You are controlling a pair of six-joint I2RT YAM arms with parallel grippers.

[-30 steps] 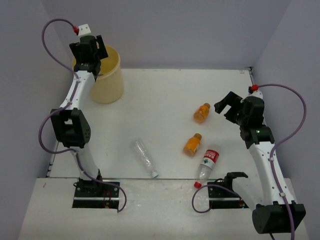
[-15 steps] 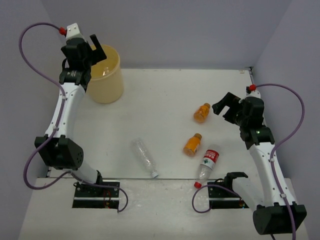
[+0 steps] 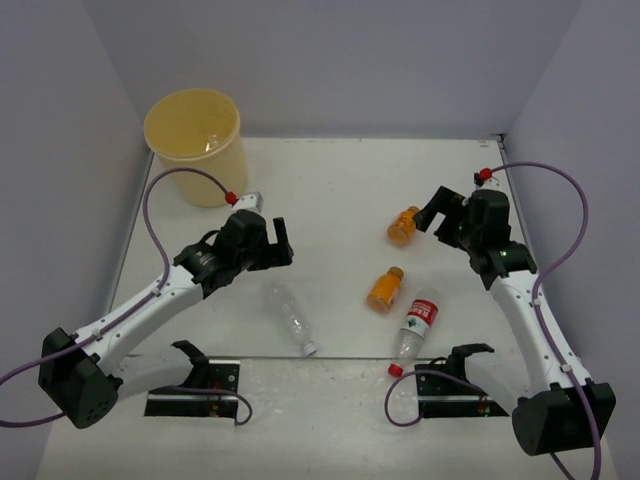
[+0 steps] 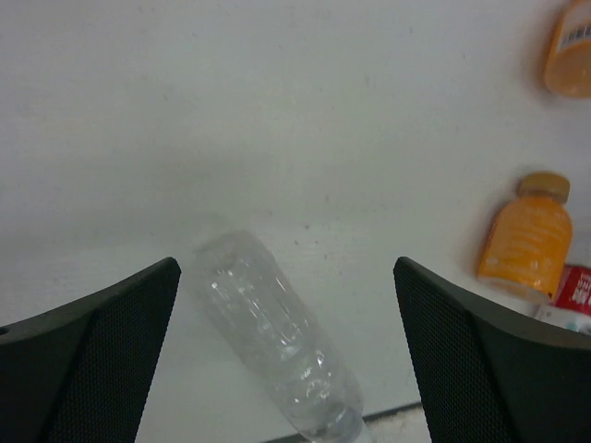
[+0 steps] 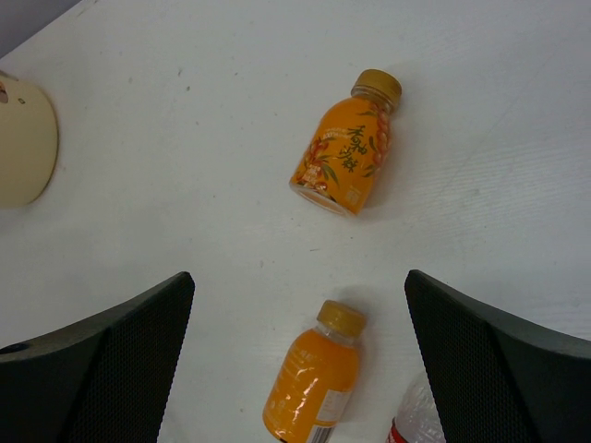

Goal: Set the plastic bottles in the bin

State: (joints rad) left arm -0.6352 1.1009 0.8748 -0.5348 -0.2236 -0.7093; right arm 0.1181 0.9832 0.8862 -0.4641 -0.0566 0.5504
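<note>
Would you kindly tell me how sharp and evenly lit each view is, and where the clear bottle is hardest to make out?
Top view: sharp, soft even light, faint shadows, the clear bottle easy to see. Left wrist view: slightly blurred, that bottle washing out against the white table. Right wrist view: crisp, the print on the upper orange bottle distinct, no glare.

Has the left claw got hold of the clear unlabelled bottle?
No: the left claw is open, and the clear bottle lies on the table, untouched by either finger.
</note>
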